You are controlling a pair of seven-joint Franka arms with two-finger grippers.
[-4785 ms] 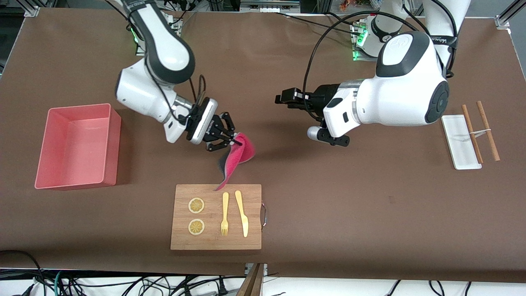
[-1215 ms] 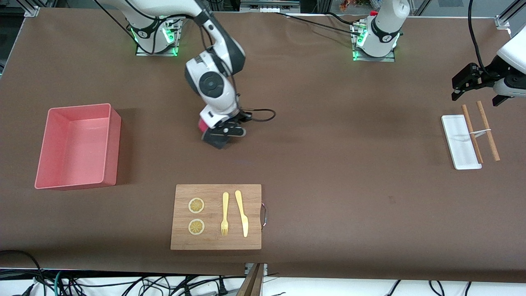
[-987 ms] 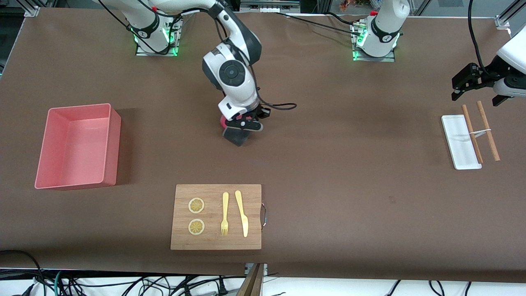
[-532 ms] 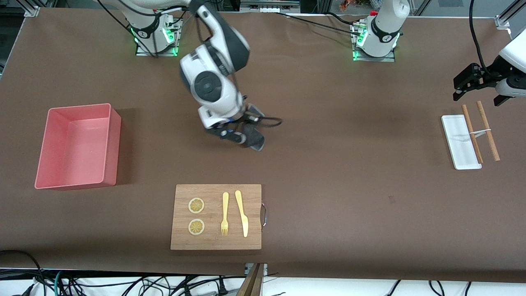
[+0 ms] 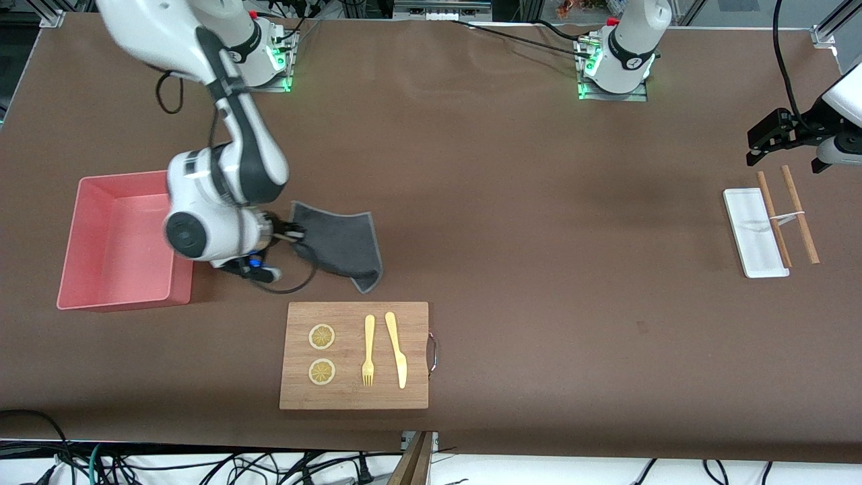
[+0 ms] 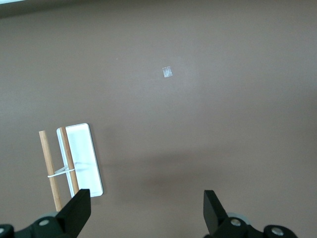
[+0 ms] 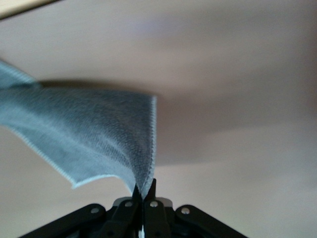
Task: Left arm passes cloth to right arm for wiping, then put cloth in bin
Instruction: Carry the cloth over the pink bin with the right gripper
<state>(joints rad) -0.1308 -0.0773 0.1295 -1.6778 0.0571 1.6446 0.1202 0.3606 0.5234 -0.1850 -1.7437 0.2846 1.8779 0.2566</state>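
Note:
The cloth (image 5: 340, 246) shows its dark grey face and pale stitched edge. One corner is pinched in my right gripper (image 5: 291, 235), which is shut on it low over the table, beside the bin (image 5: 128, 176). The rest trails from that corner toward the left arm's end. The right wrist view shows the cloth (image 7: 89, 134) fanning out from the shut right gripper (image 7: 143, 191) with a shadow beneath it. The light-pink bin holds nothing. My left gripper (image 5: 751, 149) waits open and holding nothing above the table at its own end, as the left wrist view (image 6: 145, 201) also shows.
A wooden cutting board (image 5: 417, 397) lies nearer the front camera than the cloth, carrying two lemon slices (image 5: 322, 337), a yellow fork (image 5: 368, 350) and a knife (image 5: 396, 349). A small white tray (image 5: 754, 232) and two wooden sticks (image 5: 799, 214) lie below the left gripper.
The right arm has swung from mid-table toward the bin, carrying the cloth. The cloth now trails spread out, grey face up. The left arm has moved away to its own end of the table.

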